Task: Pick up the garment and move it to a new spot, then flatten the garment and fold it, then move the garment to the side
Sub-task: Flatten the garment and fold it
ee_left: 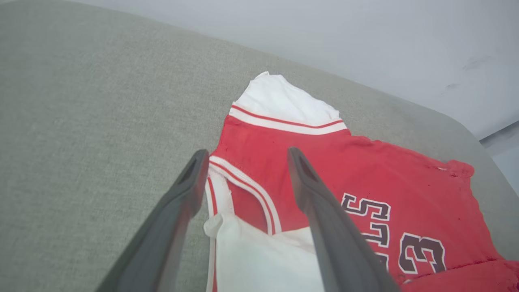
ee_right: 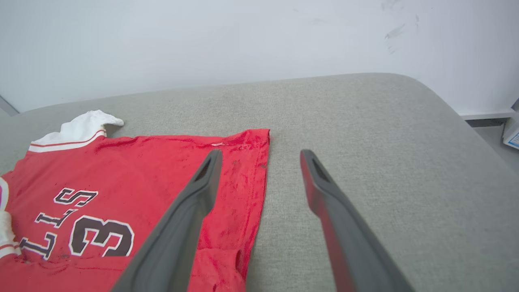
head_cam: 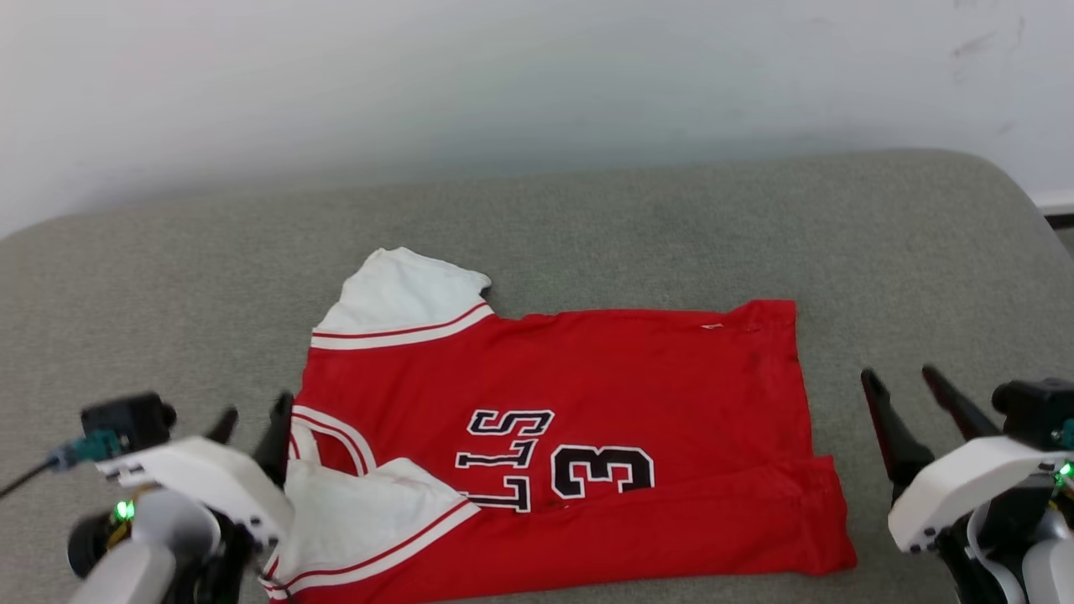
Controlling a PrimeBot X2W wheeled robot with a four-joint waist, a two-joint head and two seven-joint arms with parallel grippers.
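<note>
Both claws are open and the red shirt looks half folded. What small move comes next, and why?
Likely reach for the far edge and fold it toward the robot: the left gripper and right gripper stand open, holding nothing; the garment has its near edge folded over the lettering, while its far white sleeve sticks out.

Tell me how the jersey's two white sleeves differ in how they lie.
The far sleeve sticks out from the jersey onto the grey cushion; the near sleeve is folded in over the red front. The near sleeve lies beside the left gripper; the far sleeve lies clear of it. Both are white with red-striped trim.
</note>
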